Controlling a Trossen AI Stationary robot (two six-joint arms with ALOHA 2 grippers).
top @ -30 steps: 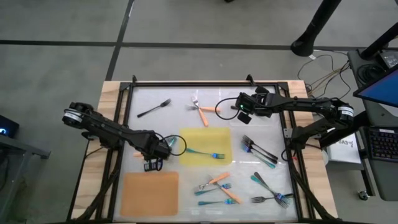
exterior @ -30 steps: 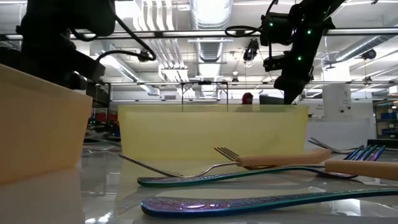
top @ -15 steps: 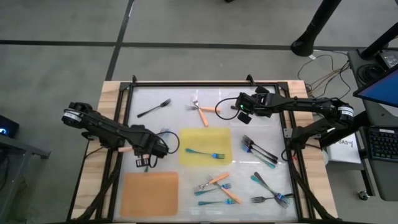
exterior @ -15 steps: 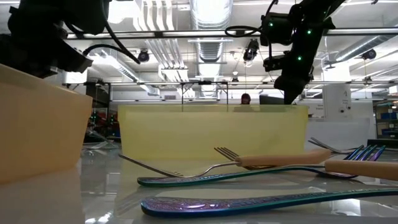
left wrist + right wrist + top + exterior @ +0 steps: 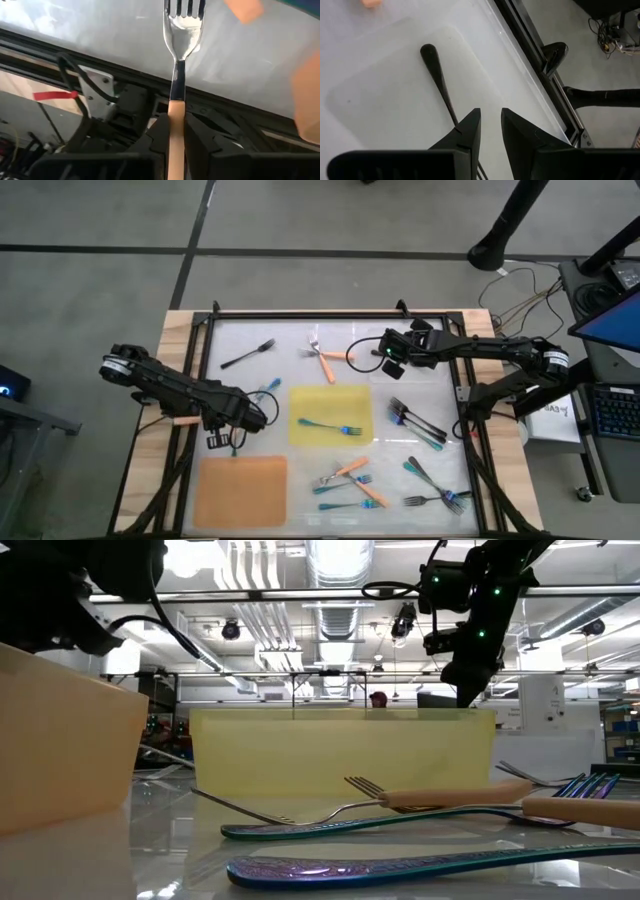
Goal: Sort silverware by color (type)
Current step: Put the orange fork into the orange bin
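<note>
While left gripper (image 5: 174,131) pinches the orange-handled silver-headed fork (image 5: 176,85) by its thin handle at table's 9 o'clock, it could pivot or slip. Right gripper (image 5: 490,131) hovers slightly parted, empty, above a dark fork (image 5: 439,77).

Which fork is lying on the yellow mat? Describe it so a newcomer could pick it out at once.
Start at the yellow mat in the middle of the table, above and to the right of the orange mat. One iridescent blue-teal fork lies across the mat's lower half, tines pointing right. It is the only fork on either mat.
</note>
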